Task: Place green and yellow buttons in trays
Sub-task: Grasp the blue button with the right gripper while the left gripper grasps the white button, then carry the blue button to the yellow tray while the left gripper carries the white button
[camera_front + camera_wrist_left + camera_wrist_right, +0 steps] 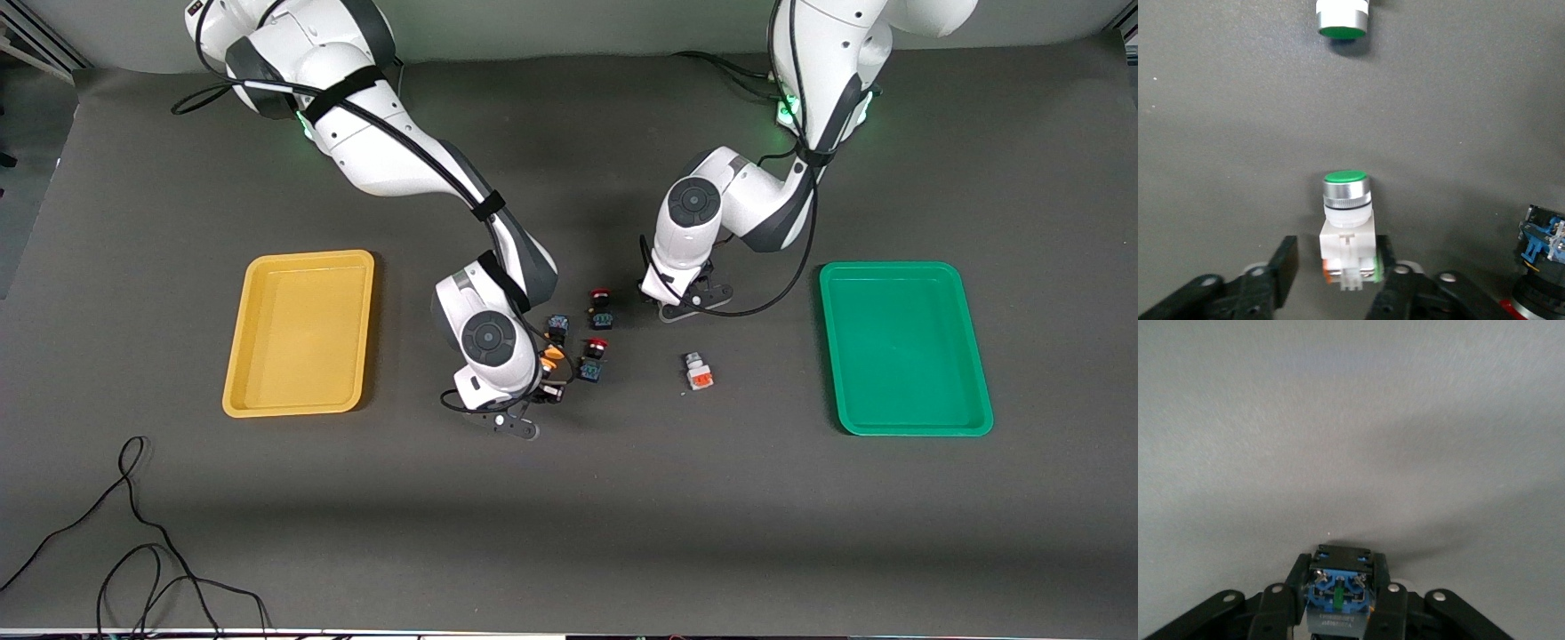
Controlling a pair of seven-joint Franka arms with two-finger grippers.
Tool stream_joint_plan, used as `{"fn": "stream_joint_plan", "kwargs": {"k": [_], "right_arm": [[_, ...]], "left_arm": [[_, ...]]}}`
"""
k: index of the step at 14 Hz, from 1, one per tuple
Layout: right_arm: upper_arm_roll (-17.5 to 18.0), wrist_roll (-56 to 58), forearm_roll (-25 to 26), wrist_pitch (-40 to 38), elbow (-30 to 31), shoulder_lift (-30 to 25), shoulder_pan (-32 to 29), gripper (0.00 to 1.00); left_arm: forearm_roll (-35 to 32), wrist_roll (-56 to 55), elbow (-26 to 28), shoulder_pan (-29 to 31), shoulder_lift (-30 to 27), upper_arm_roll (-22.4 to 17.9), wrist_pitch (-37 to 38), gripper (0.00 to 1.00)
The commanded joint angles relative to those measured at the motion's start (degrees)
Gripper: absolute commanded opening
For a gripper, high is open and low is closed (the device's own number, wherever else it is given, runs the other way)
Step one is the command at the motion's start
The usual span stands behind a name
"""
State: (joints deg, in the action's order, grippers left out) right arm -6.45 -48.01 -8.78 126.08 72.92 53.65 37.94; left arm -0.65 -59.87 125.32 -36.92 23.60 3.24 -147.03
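Two pincers work low over the dark tabletop [569, 533]. The right pincer [1338, 600] clamps a yellow-capped switch [551, 357] by its blue-and-black body, near the yellow tray [293, 411] at that arm's end. The left pincer [1335, 273] straddles a green-capped switch [1346, 200], one finger [1381, 267] touching it and the other just apart. The cap points away from the wrist, along the fingers. Its carry likely runs toward the green tray [916, 430], nearest the left arm.
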Motion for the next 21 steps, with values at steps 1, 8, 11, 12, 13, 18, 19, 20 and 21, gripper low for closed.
{"fn": "stream_joint_plan", "kwargs": {"k": [1,8,11,12,13,18,19,20,21], "right_arm": [[0.0,7.2,-0.8,-9.1,0.1,-5.8,-3.5,0.0],[-0.8,30.2,-1.0,-32.2,3.2,-21.0,-14.3,0.0],[-4.5,40.6,-0.5,-32.3,10.3,-26.1,-16.1,0.0],[-7.0,44.5,-0.5,-32.0,12.0,-26.8,-15.9,0.0],[-8.7,48.0,-0.5,-31.6,13.2,-27.3,-15.9,0.0],[-11.8,54.4,-0.5,-21.3,24.8,-29.3,-15.7,0.0],[-11.8,54.6,-0.5,-17.2,28.1,-29.7,-15.7,0.0],[-11.8,55.2,-0.5,-13.2,31.1,-29.9,-15.7,0.0],[-11.8,56.3,-0.5,-9.6,33.9,-29.9,-15.7,0.0]], "left_arm": [[-1.1,-1.5,-1.0,-0.2,0.5,-0.3,0.3,0.19],[-1.2,3.8,-11.6,1.5,-5.0,-2.4,18.6,0.11],[-0.2,10.7,-17.9,5.7,-9.1,-2.3,30.5,0.06],[0.6,13.3,-17.7,7.4,-11.0,-2.3,31.7,0.06],[1.9,16.4,-17.5,9.0,-12.9,-2.4,33.7,0.06],[2.6,32.0,-17.4,22.0,-18.3,-2.4,41.1,0.0],[2.4,36.0,-17.1,24.9,-18.4,-2.4,41.9,0.0],[2.1,40.1,-16.9,27.9,-18.4,-2.5,41.9,0.0],[2.0,44.3,-16.3,31.1,-18.2,-2.5,41.3,0.0]]}}
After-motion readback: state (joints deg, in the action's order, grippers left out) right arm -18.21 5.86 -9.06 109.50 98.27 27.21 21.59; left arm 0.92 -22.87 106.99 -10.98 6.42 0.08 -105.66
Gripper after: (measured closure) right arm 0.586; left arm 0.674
